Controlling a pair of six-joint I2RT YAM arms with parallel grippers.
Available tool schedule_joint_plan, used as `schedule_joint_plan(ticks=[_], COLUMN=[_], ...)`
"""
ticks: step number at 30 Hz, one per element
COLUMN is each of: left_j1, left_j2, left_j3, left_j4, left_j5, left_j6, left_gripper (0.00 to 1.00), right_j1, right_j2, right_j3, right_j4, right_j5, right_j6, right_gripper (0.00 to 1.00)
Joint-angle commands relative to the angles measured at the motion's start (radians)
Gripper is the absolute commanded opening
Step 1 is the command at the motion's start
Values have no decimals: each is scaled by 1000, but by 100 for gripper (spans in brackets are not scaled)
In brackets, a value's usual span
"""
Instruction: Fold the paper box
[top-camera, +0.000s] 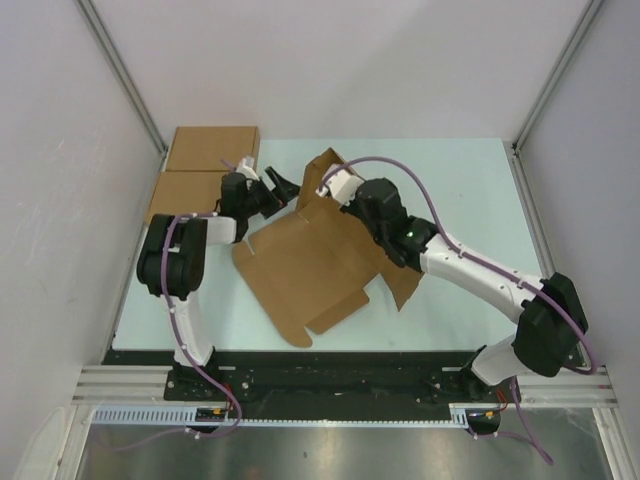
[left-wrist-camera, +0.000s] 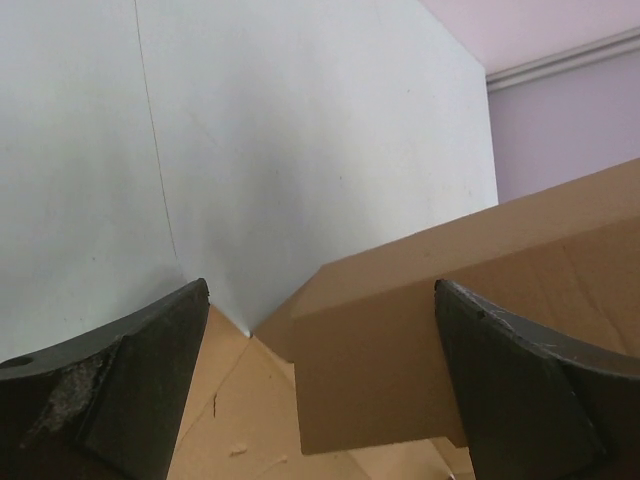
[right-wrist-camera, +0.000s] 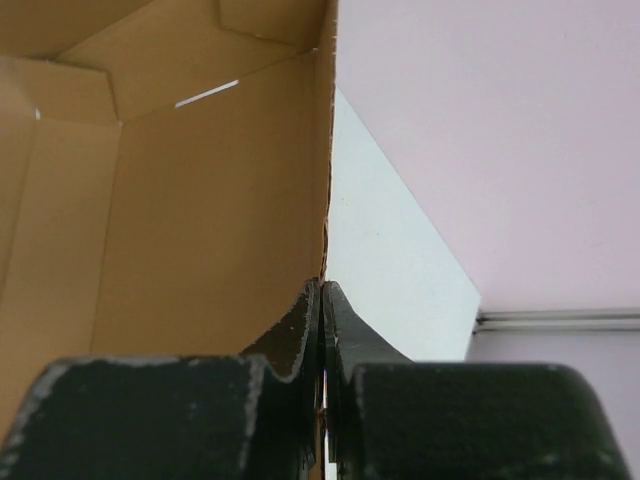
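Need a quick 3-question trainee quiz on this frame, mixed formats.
1. True or false: the right gripper is shut on an edge of the paper box.
2. Multiple choice: the left gripper is A) shut on the box, B) open and holding nothing, C) out of view.
3. Fill in: the two flat boxes sit at the table's far ____ corner.

Key: 1 true; 2 B; 3 left.
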Motion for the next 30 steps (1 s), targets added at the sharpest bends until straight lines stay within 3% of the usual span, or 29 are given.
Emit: schedule_joint_plan(ticks=[1, 8, 11, 15, 20, 26, 30], left_j1=[-30, -34, -44, -76, -88, -91, -80], left_j2=[-53, -68, -107, -133, -118, -105, -117], left_j3=[-21, -137, -211, -260, -311, -318, -321], left_j4=[42, 273, 431, 517, 678, 734, 698], left_j5=[-31, -22, -31, 14, 70, 119, 76], left_j6=[24, 20, 77, 190, 181, 169, 160], left_gripper=[100, 100, 100, 100, 100, 100, 100], right_j1=[79, 192, 217, 240, 259, 265, 260], right_j2=[-49, -61, -60, -58, -57, -54, -66], right_j3=[-107, -187, -206, -218, -220, -220, -221], right_j4=[107, 81, 81, 52, 47, 41, 64], right_j5=[102, 165, 174, 174, 174, 177, 202], right_j6=[-152, -157, -141, -149, -157, -151, -170], right_gripper=[0, 0, 0, 0, 0, 0, 0])
